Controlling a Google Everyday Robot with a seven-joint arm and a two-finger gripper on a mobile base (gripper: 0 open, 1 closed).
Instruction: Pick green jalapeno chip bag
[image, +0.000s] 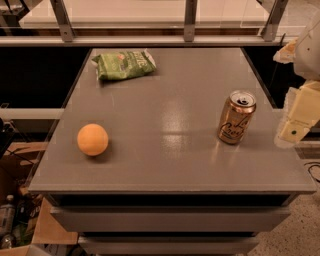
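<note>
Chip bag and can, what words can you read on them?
Green jalapeno chip bag: white lettering, too blurred to read.
Gold can: dark curly lettering, too blurred to read.
Orange ball: no writing.
Gripper, past the table's right edge: no writing.

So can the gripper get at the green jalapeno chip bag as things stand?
Probably yes: the green jalapeno chip bag lies uncovered at the table's far left; the gripper, off the right edge, only has the can near its way across.
</note>
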